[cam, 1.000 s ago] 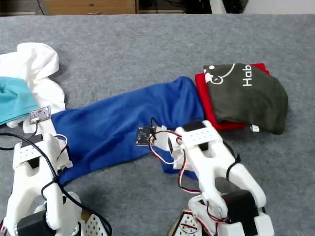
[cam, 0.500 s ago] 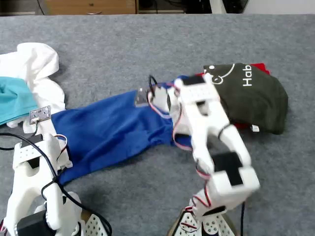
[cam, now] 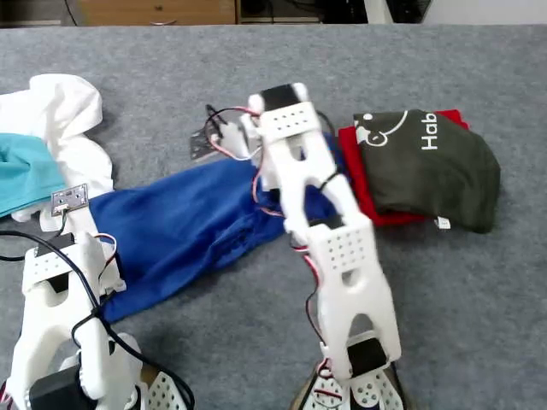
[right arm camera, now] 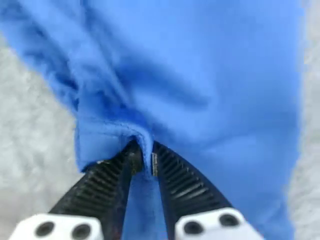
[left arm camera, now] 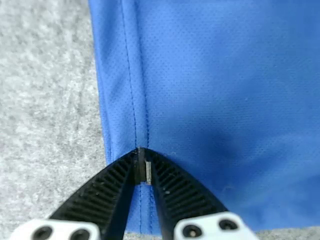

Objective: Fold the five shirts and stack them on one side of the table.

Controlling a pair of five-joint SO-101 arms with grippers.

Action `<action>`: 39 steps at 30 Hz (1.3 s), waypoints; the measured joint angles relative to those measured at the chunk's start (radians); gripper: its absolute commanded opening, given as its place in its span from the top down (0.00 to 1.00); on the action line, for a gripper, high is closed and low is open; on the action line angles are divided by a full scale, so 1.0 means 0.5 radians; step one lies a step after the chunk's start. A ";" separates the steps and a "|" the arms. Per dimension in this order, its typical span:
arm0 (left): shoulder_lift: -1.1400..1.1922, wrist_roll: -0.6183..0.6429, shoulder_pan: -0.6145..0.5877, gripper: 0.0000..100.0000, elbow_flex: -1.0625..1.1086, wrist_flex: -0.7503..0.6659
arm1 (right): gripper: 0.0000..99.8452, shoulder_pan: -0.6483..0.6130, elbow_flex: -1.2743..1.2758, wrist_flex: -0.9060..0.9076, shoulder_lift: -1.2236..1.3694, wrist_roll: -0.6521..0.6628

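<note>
A blue shirt [cam: 184, 226] lies stretched across the middle of the grey table. My left gripper [left arm camera: 142, 170] is shut on its hemmed edge [left arm camera: 135, 100] at the near left end, by the left arm [cam: 64, 273]. My right gripper [right arm camera: 142, 160] is shut on a bunched fold of the blue shirt [right arm camera: 200, 75]; the right arm [cam: 299, 179] reaches out over the shirt's far right part. A dark grey folded shirt [cam: 427, 162] lies on a red folded shirt [cam: 363, 184] at the right. A white shirt [cam: 60, 115] and a teal shirt [cam: 26, 171] lie crumpled at the left.
The grey table [cam: 214, 68] has open room along its far side and at its near right [cam: 479, 316]. Wooden furniture [cam: 158, 10] stands behind the table's far edge.
The right arm has swung from the near edge of the blue shirt out toward the far side and left, carrying the shirt's edge with it. The left arm has kept still.
</note>
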 measured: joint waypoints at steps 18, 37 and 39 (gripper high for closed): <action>0.000 0.000 0.000 0.98 0.000 0.000 | 1.00 0.021 -0.574 0.006 0.061 -0.282; 0.000 0.000 0.000 0.98 0.000 0.000 | 1.00 0.083 0.979 -0.933 -0.654 -0.740; 0.000 0.000 0.000 0.98 0.000 0.000 | 1.00 0.028 0.991 -1.108 -0.555 -0.856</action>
